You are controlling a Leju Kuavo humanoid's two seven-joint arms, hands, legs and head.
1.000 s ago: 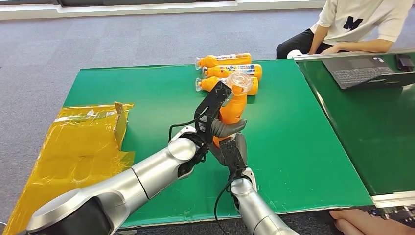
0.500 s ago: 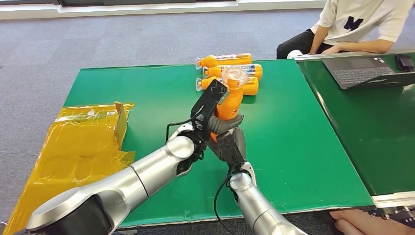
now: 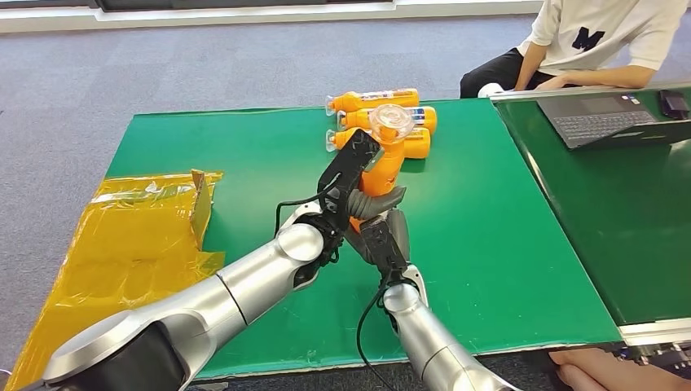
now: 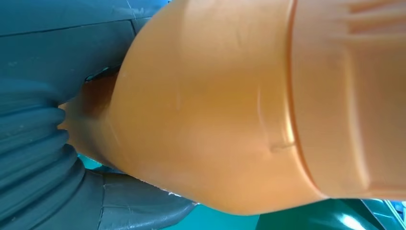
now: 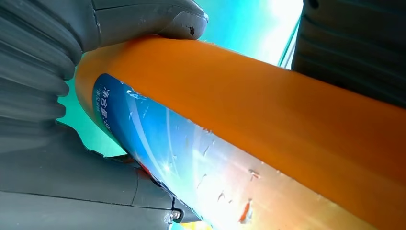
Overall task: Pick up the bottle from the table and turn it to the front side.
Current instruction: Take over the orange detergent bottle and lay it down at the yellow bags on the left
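An orange bottle is held upright above the green table, its clear cap end tilted toward the camera. My left hand grips its side from the left. Lower down, my right hand holds it around the bottom, thumb across the front. The left wrist view shows the bottle's plain orange body pressed against the grey hand. In the right wrist view the bottle shows a blue label between the thumb and the dark fingers.
Three more orange bottles lie side by side at the table's far edge. Yellow plastic wrapping covers the left end. A second green table with a laptop adjoins on the right, where a person sits. Another person's hand rests at the bottom right.
Both hands have lifted the bottle a little and carried it slightly left and away; its cap end now sits higher in the head view.
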